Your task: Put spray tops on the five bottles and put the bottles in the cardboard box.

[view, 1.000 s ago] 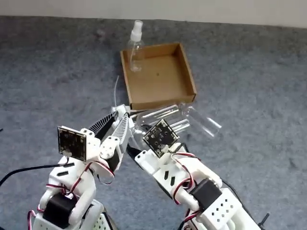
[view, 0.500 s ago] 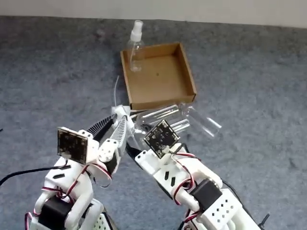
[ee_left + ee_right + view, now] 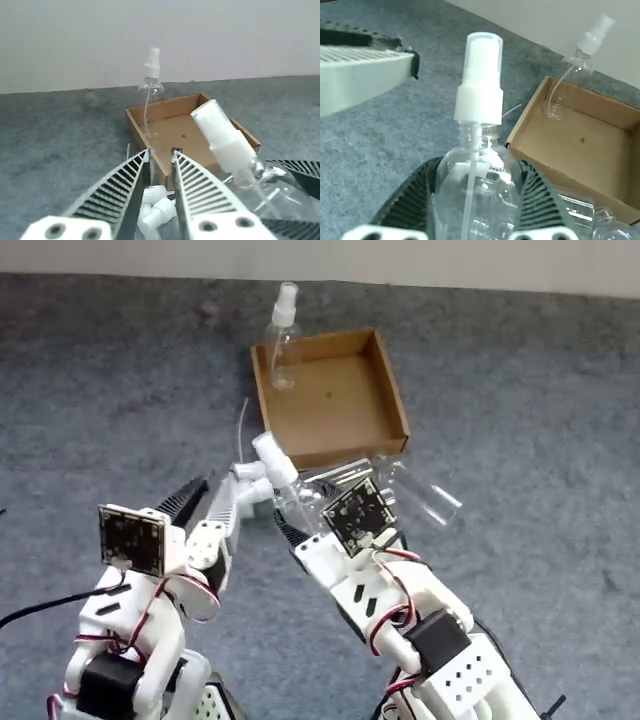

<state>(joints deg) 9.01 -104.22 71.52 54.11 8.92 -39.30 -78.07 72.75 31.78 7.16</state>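
Observation:
My right gripper is shut on a clear bottle that carries a white spray top; in the high view this bottle is held just in front of the cardboard box. My left gripper hangs a little to the left of that spray top, slightly open with nothing between its fingers. Another capped bottle stands in the box's far left corner. A couple of loose spray tops lie on the carpet under my left gripper.
Several uncapped clear bottles lie on the grey carpet by the box's near right corner, close to my right arm. A thin dip tube lies left of the box. Open carpet stretches to the far left and far right.
My left gripper has drawn back to the left, off the spray top. My right gripper has slightly shifted the capped bottle, whose top now stands out clearly.

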